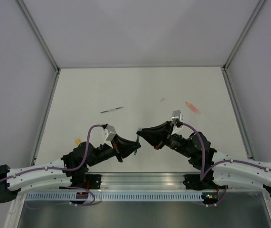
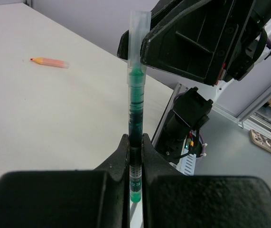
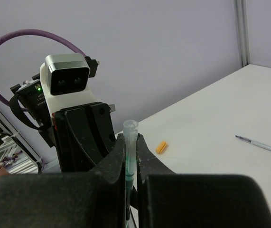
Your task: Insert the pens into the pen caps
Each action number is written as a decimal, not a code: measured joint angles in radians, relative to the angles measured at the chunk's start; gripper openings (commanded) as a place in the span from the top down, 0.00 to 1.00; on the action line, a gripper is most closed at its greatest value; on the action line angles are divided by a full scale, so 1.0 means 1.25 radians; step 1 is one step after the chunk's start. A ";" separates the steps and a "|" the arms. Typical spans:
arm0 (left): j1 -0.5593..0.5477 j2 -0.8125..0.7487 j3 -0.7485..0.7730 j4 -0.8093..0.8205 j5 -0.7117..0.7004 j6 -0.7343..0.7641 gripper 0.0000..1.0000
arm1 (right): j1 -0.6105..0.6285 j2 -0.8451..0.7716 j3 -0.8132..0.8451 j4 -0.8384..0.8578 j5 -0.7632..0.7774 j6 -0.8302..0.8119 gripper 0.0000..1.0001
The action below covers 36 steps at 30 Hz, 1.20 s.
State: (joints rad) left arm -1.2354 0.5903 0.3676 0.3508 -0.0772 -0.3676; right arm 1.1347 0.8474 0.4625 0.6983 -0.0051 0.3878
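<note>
- The left gripper (image 2: 135, 142) is pressed together on the barrel of the green pen (image 2: 135, 109), held in the air above the near middle of the table (image 1: 126, 85).
- The right gripper (image 3: 131, 142) pinches the pale translucent cap (image 2: 138, 33) from the opposite side. The cap sits in line with the pen's tip end and seems partly on, though how deep I cannot tell.
- The step in hand looks like seating this cap. Push only along the pen's axis, because any sideways angle would bend the thin barrel or jam the cap's mouth.
- Grip firmly on both sides, since a smooth barrel may slide through the fingers instead of going into the cap.
- Close the gap slowly and stop once the cap meets its shoulder. One arm could hold steady while the other advances.
- Left to do, by the look of it:
  - The silver pen (image 1: 111, 110) lies at mid table, to the left.
  - The pink-orange marker (image 1: 192, 107) lies far right.
  - The orange cap (image 1: 78, 141) sits near left.
  - A small grey cap (image 1: 162, 99) lies far of centre, and all four are well apart.
</note>
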 measured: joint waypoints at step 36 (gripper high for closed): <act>-0.006 -0.018 0.064 -0.106 -0.006 0.051 0.98 | 0.106 0.052 -0.040 0.181 0.176 -0.027 1.00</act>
State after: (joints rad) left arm -1.2430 0.5678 0.4480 0.2188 -0.0845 -0.3038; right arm 1.2667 0.9123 0.4129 0.9245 0.2146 0.3538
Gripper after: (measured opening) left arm 0.067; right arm 0.058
